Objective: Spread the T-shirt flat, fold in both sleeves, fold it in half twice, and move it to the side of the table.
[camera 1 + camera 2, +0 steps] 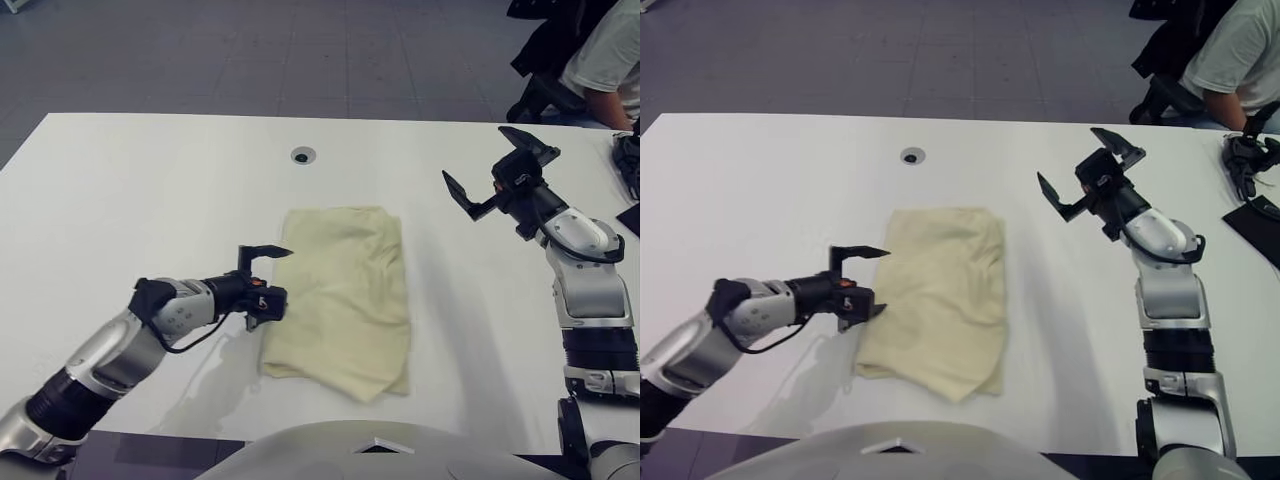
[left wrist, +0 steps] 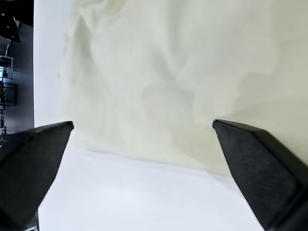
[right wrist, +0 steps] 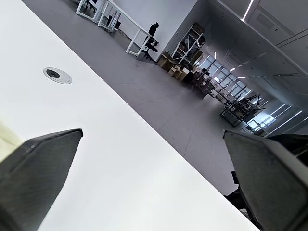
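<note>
surface: white table (image 1: 120, 200) | centre: folded pale-yellow T-shirt (image 1: 345, 295) | beyond it: round grommet (image 1: 303, 155) | right edge: black flat object (image 1: 1255, 228)

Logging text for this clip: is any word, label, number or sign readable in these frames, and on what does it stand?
No text can be read.
T-shirt: plain, no print showing.
Table: no markings, and none on its round grommet.
Left hand and right hand: a small orange mark near each, too small to read.
Shelves and boxes in the room behind: too small to read.
</note>
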Tool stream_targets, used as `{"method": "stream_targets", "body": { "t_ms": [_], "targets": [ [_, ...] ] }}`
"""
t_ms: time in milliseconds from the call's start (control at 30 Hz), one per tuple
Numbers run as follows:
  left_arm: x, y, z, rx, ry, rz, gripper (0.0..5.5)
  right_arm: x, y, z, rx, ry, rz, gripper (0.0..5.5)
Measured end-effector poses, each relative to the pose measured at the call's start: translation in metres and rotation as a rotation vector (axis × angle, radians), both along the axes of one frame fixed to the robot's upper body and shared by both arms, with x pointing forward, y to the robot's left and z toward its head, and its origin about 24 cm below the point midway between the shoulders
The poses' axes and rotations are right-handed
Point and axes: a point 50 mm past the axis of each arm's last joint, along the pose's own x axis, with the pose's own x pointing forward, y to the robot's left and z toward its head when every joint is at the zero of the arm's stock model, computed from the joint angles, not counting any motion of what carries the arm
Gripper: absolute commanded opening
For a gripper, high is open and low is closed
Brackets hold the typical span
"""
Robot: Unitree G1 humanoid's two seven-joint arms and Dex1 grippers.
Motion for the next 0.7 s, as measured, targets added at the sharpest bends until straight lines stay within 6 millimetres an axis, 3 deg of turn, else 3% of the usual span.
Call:
{"method": "stream_targets", "body": {
  "t_ms": [167, 267, 333, 467, 700],
  "targets": [
    [0.009, 0.022, 0.016, 0.053, -0.040, 0.015, 5.38, -0.012, -0.004, -0.008, 0.003, 0.029, -0.033, 5.40],
    [0.009, 0.022, 0.020, 0.031, -0.028, 0.013, 5.38, -0.013, 0.000, -0.005, 0.017, 0.030, 0.011, 5.40],
    [0.008, 0.012, 0.026, -0.077, -0.033, 0.000, 5.38, -0.021, 0.011, -0.002, 0.036, 0.011, 0.143, 5.40],
    [0.006, 0.018, 0.046, -0.140, -0.152, -0.031, 5.38, -0.047, 0.017, -0.005, -0.145, -0.076, 0.387, 5.40],
    [-0.021, 0.051, 0.038, -0.062, -0.202, -0.178, 5.38, -0.093, -0.002, -0.033, -0.529, -0.135, 0.662, 5.40]
  ]
}}
